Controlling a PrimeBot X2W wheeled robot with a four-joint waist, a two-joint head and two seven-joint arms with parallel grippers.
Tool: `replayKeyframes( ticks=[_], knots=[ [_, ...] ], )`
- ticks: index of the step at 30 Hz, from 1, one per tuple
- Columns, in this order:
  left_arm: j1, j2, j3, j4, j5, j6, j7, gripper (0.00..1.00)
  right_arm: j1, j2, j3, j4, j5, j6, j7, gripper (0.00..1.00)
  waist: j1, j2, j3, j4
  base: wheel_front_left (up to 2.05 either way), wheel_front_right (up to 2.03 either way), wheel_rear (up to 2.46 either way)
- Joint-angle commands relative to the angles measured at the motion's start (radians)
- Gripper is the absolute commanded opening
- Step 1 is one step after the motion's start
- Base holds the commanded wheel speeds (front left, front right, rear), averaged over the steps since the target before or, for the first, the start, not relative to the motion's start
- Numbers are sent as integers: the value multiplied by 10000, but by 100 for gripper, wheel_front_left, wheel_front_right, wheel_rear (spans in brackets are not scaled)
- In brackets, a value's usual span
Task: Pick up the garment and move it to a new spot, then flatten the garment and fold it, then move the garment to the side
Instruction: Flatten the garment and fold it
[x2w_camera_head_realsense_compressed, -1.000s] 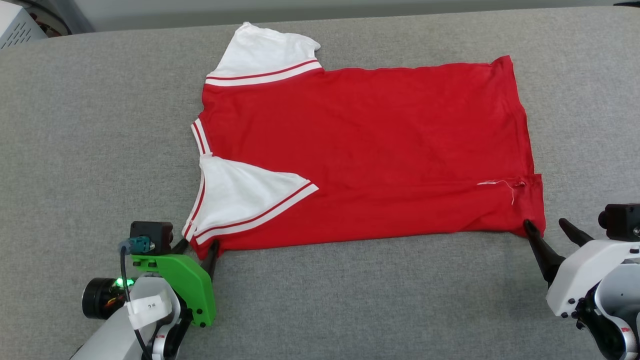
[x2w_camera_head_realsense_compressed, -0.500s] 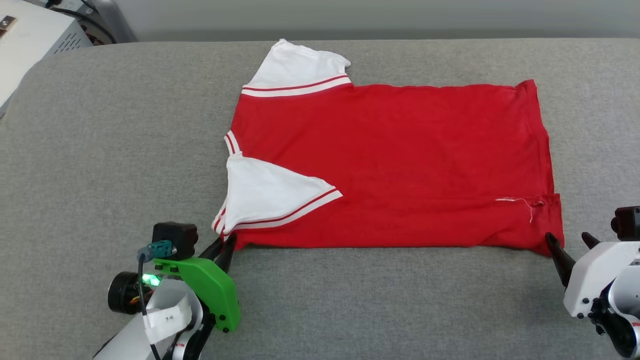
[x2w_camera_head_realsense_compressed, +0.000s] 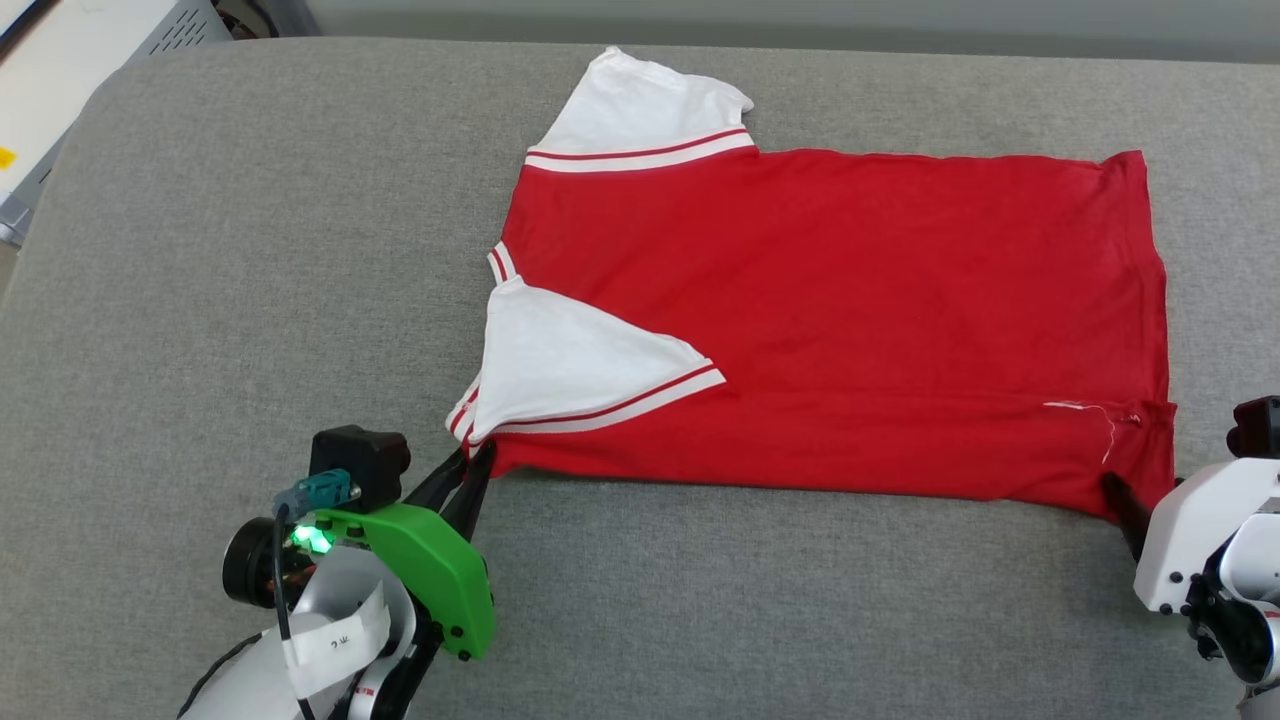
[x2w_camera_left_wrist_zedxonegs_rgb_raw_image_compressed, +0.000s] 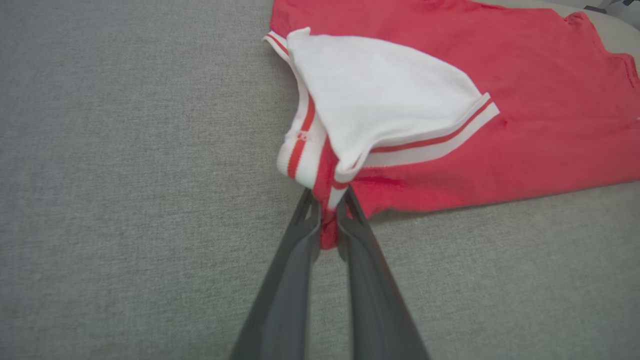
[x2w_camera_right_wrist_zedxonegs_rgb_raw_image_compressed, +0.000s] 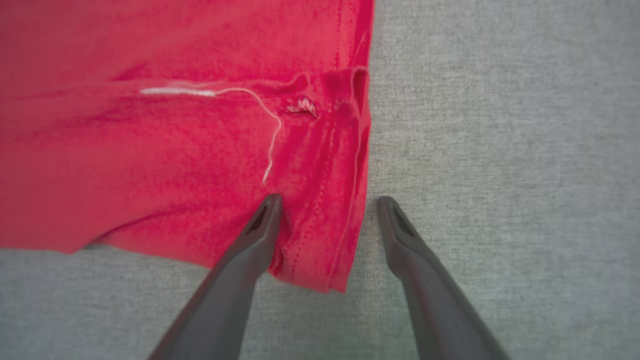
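The garment (x2w_camera_head_realsense_compressed: 860, 300), red with white short sleeves, lies flat on the grey cloth-covered table (x2w_camera_head_realsense_compressed: 250, 250), neck to the left and hem to the right. Its near sleeve (x2w_camera_head_realsense_compressed: 570, 365) is folded over the red body. My left gripper (x2w_camera_head_realsense_compressed: 472, 468) is shut on the garment's near-left corner; in the left wrist view that gripper (x2w_camera_left_wrist_zedxonegs_rgb_raw_image_compressed: 327, 200) pinches red-and-white striped trim (x2w_camera_left_wrist_zedxonegs_rgb_raw_image_compressed: 300, 155). My right gripper (x2w_camera_head_realsense_compressed: 1140, 495) stands open at the near-right hem corner. In the right wrist view that gripper (x2w_camera_right_wrist_zedxonegs_rgb_raw_image_compressed: 328, 201) straddles the hem corner (x2w_camera_right_wrist_zedxonegs_rgb_raw_image_compressed: 320, 240), with one finger lying on the red cloth.
A white cabinet (x2w_camera_head_realsense_compressed: 60, 70) stands beyond the table's far-left corner. The table's far edge runs just above the far sleeve (x2w_camera_head_realsense_compressed: 645, 105). A loose white thread (x2w_camera_head_realsense_compressed: 1085, 410) hangs near the hem.
My left gripper has shut on the garment's near-left corner. The right gripper has slid a little further over the hem corner. The head camera has shifted, so the whole scene sits further right.
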Motion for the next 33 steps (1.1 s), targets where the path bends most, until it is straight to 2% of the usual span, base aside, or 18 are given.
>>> replayKeyframes(
  ticks=[1, 2, 8, 12, 15, 21, 27, 33],
  knots=[
    [50, 98, 10, -34, 38, 72, 33, 0, 42, 69, 127, 309, 32, -9, 239, 13, 0, 113, 40, 26, 0, 0, 0],
    [58, 120, 11, -29, 45, 86, 40, 0, 44, 59, 150, 335, 97, -9, 304, 0, 0, 113, 47, 20, 0, 0, 0],
    [157, 252, -28, 196, 24, 112, 146, 0, -21, -177, 251, 234, 305, -9, 189, 0, 0, 113, -120, -58, 0, 0, 0],
    [282, 338, -80, 447, -41, 64, 223, 0, 10, -648, 485, 84, 87, -9, -28, 0, 0, 113, -437, -102, 0, 0, 0],
    [686, 473, -208, 570, -186, 50, 395, 0, 275, -1192, 785, -182, 347, -9, 147, 0, 0, 113, -961, -176, 0, 0, 0],
    [1467, 699, -352, 534, -434, 43, 510, 0, 917, -1648, 955, -947, 956, -9, 970, 0, 0, 113, -1564, -312, 0, 0, 0],
    [2224, 904, -539, 198, -680, 127, 769, 0, 1748, -1610, 696, -1695, 1249, -9, 1784, 0, 0, 113, -1909, -434, 0, 0, 0],
    [2583, 917, -809, 118, -848, 35, 1024, 0, 2853, -1186, 469, -2175, 1239, -9, 2263, 0, 0, 113, -2093, -450, 0, 0, 0]
  ],
)
